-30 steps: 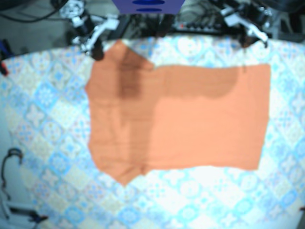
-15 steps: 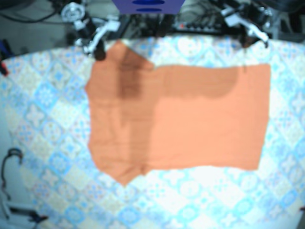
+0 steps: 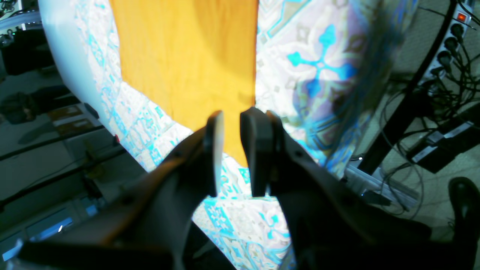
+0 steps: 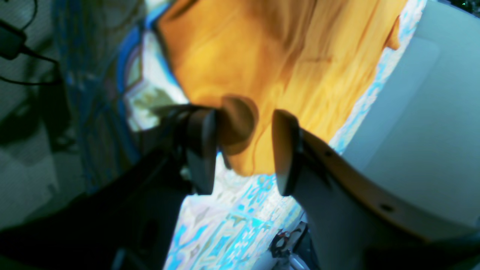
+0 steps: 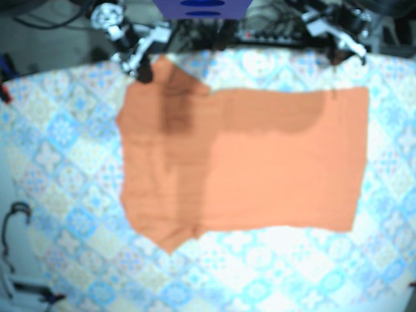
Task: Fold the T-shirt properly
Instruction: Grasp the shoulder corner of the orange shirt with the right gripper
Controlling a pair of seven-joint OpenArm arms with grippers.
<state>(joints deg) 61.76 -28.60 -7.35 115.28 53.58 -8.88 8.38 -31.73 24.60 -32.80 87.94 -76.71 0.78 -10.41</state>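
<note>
T-shirt point(image 5: 260, 162) lay spread flat on the patterned tabletop point(image 5: 58, 130), orange and not yet folded, and it had not shifted over the last second. What changed was your right claw point(image 4: 243, 129). In the overhead view it had slid from just outside the far sleeve point(image 5: 166, 75) up to the sleeve's tip, so that it sat at the edge of the cloth. From its own camera the two jaws stood well apart with the sleeve corner framed between them, and they gripped nothing yet. Your left claw point(image 3: 232, 120) had stayed where it was, beyond the hem corner at the far edge. Its jaws were only a narrow gap apart with nothing in that gap, and the shirt's corner lay ahead of the tips rather than between them. By my reading you were lining up the first fold. The right side was nearly placed for a pinch, while the left needed to open wider and come onto its corner before both could lift together.
</note>
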